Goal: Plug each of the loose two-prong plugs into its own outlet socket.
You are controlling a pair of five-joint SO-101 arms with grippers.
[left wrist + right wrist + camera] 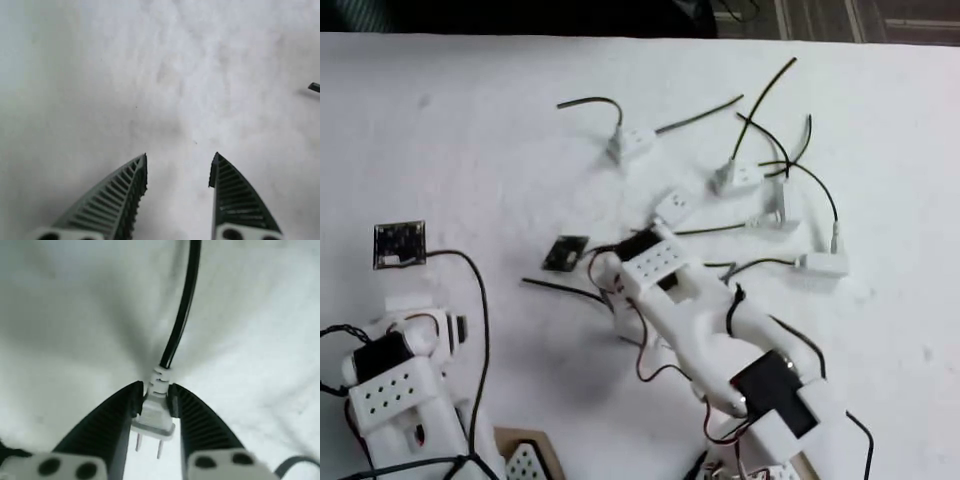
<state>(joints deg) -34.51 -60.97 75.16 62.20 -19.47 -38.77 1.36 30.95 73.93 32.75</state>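
Where the right gripper (155, 390) comes together in the right wrist view, a white two-prong plug (152, 415) is clamped between its two dark ribbed fingers (107, 425), one finger on each side of the plug body. Both metal prongs point back toward the wrist camera and are not seated in any socket. A black cord (182, 305) leaves the ribbed neck of the plug and runs away from the gripper across the white counter (60, 315).

In the high view this gripper sits at the centre of the frame, at the end of the right arm (710, 330), which extends in from the lower right. Up and to the right of the arm's tip, small white blocks (736, 177) with dark cords lie scattered over the upper middle of the frame. They are too small to sort into sockets and plugs. The nearest block (673, 207) lies just beside the arm's tip.

The left gripper (180, 157) is released: its fingers stand spread with nothing between them, above bare counter. The left arm (390, 385) occupies the lower left corner of the high view. A dark square board (400, 244) with a black cable lies just above it.
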